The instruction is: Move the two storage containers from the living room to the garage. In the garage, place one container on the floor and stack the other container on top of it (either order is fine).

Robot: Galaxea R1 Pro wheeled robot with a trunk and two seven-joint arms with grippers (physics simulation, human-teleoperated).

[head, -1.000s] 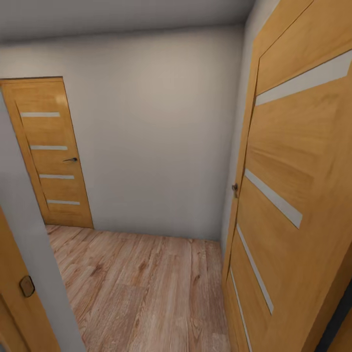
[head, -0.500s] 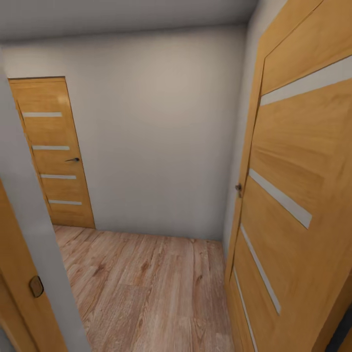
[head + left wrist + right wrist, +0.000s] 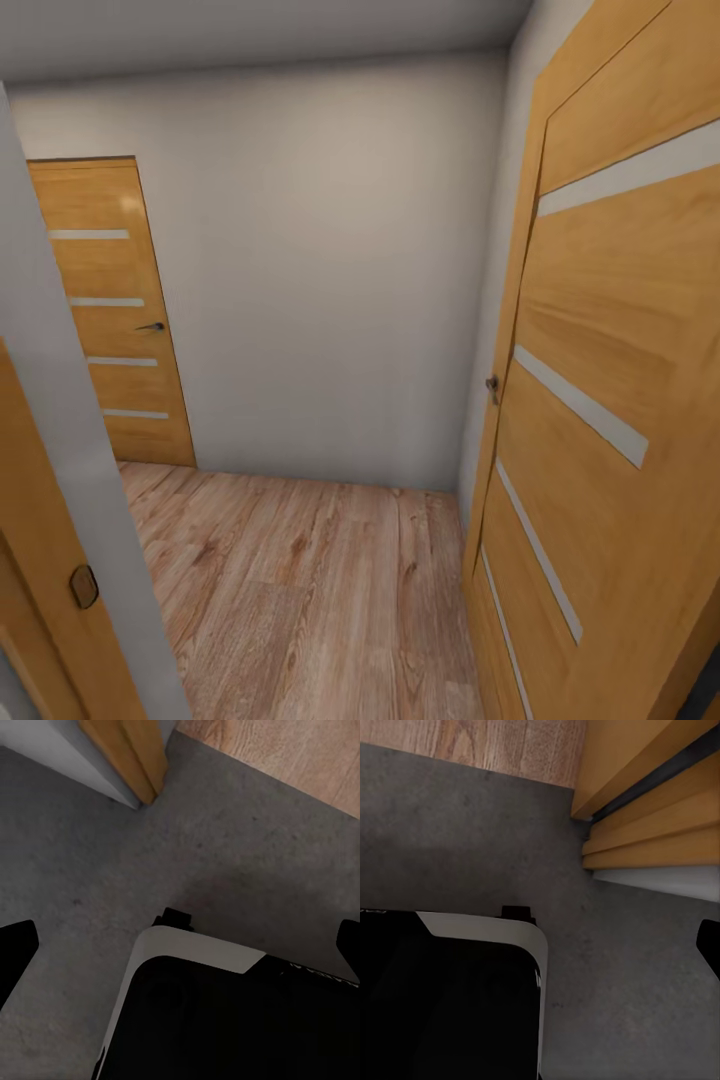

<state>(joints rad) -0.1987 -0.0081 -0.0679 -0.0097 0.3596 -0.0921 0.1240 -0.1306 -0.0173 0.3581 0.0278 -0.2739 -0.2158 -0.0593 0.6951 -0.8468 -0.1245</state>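
Open door (image 3: 620, 420) cropped at right.

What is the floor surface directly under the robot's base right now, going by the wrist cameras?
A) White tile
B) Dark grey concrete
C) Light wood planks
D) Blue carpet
B. Both wrist views look down on dark grey concrete around the robot's base, and the wood planks begin only past the door threshold.

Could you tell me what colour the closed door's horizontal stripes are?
Pale whitish-grey stripes on the orange-brown door, clearest in the head view.
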